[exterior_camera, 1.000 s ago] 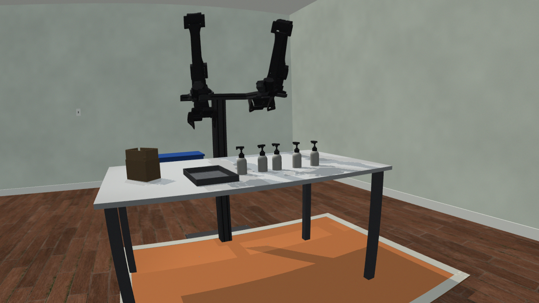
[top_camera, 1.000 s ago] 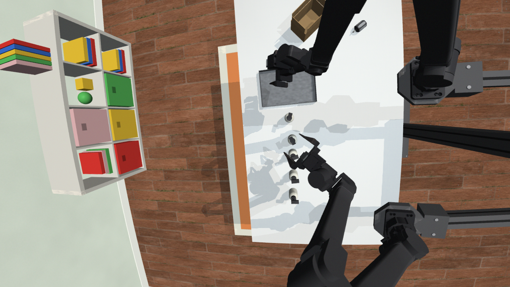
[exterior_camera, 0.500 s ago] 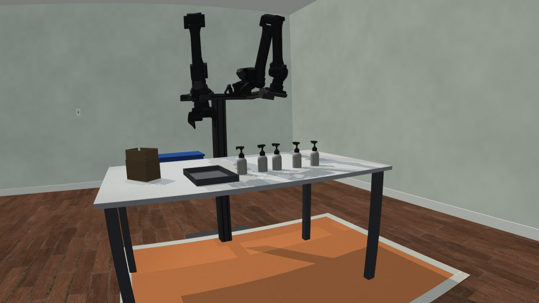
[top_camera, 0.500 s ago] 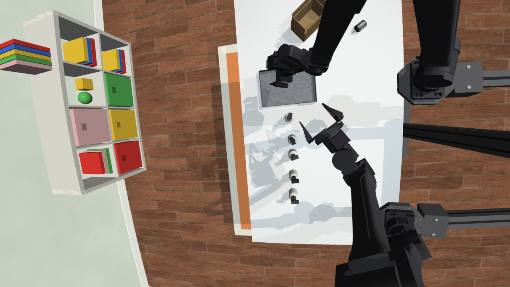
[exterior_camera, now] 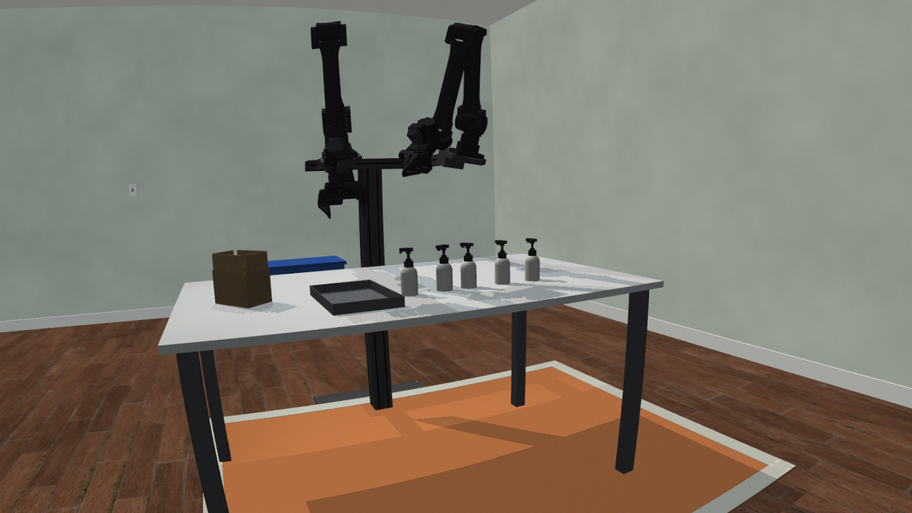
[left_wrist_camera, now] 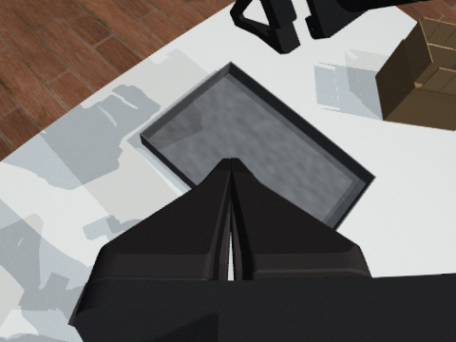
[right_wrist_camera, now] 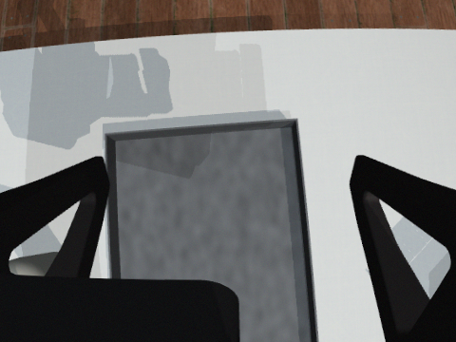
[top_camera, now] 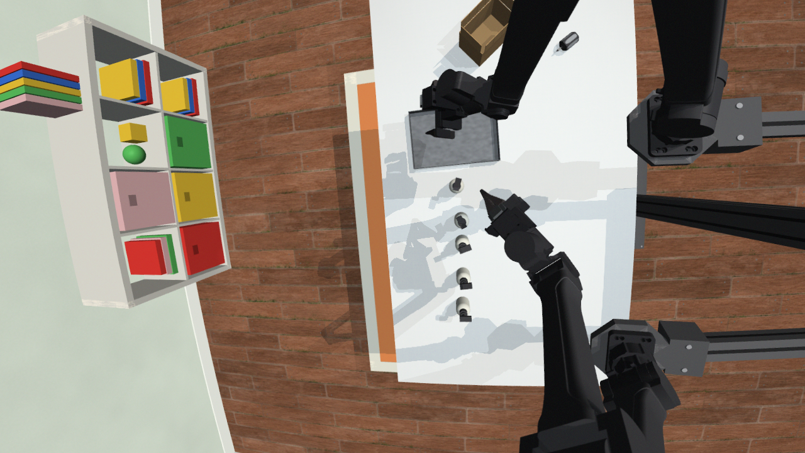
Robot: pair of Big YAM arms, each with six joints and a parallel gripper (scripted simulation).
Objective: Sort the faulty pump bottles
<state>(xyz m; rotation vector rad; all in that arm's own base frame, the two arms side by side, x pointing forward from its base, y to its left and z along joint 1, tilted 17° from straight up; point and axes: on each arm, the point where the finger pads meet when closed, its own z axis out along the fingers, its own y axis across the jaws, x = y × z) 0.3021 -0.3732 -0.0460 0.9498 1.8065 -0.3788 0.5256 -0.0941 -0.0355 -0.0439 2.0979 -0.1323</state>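
Left fingers (top_camera: 492,204) (exterior_camera: 411,165), low in their wrist view, press together, maybe for pushing pumps (top_camera: 463,247) (exterior_camera: 467,244); right fingers (top_camera: 444,134) (exterior_camera: 325,207) spread wide.

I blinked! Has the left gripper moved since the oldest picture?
Yes. In the top view, the left gripper has moved closer to the grey tray, away from the middle bottle.
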